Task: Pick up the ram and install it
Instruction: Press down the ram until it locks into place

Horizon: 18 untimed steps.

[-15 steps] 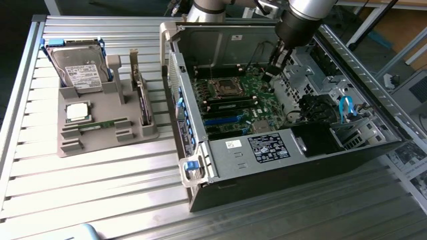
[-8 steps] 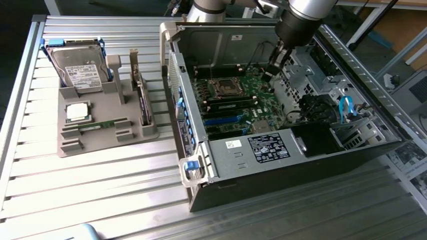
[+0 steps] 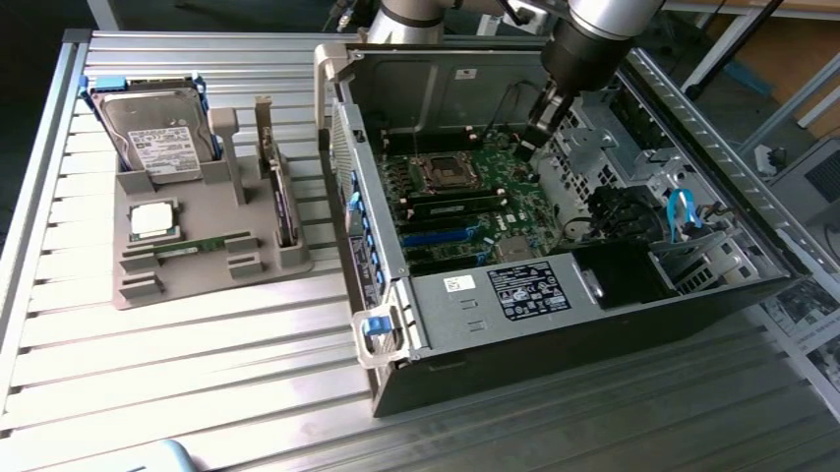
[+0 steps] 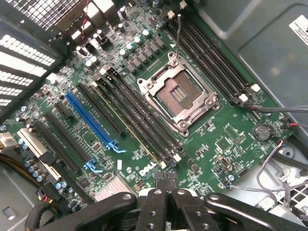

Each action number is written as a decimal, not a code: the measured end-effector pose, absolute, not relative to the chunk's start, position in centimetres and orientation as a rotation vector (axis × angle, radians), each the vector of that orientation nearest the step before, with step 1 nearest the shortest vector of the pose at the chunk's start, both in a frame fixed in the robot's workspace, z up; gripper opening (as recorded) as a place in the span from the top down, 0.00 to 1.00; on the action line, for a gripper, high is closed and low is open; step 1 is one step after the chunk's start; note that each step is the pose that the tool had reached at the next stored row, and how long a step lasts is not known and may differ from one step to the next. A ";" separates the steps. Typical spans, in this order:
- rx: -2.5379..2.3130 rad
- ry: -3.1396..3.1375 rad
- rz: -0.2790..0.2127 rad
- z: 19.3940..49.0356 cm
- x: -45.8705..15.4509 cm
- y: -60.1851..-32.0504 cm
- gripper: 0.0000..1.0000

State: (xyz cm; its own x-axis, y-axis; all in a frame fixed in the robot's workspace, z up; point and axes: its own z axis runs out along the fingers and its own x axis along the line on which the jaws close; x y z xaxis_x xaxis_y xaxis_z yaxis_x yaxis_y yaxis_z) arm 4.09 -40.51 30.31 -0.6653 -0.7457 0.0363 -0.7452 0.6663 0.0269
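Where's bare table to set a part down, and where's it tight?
Free: slatted table in front of the grey tray, beside the case. Tight: inside the case, where the shut pincer hangs over the motherboard.

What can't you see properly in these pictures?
- Gripper: in the exterior view, its tips show only small and dark.
- Ram on the grey holder: its chips are too small to count in the exterior view.
- Drive label: print too small to read.
- Motherboard: in the wrist view the gripper body covers its near edge.
- Case: its far right corner is partly hidden by the arm in the exterior view.
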 end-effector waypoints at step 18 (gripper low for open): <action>1.097 -2.897 -0.019 30.3 4.1 -40.5 0.89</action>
State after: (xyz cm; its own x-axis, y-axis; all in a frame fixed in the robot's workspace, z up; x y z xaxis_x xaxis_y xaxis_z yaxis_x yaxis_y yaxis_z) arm 4.09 -40.51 30.31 -0.7482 -0.6625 0.0362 -0.6619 0.7491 0.0269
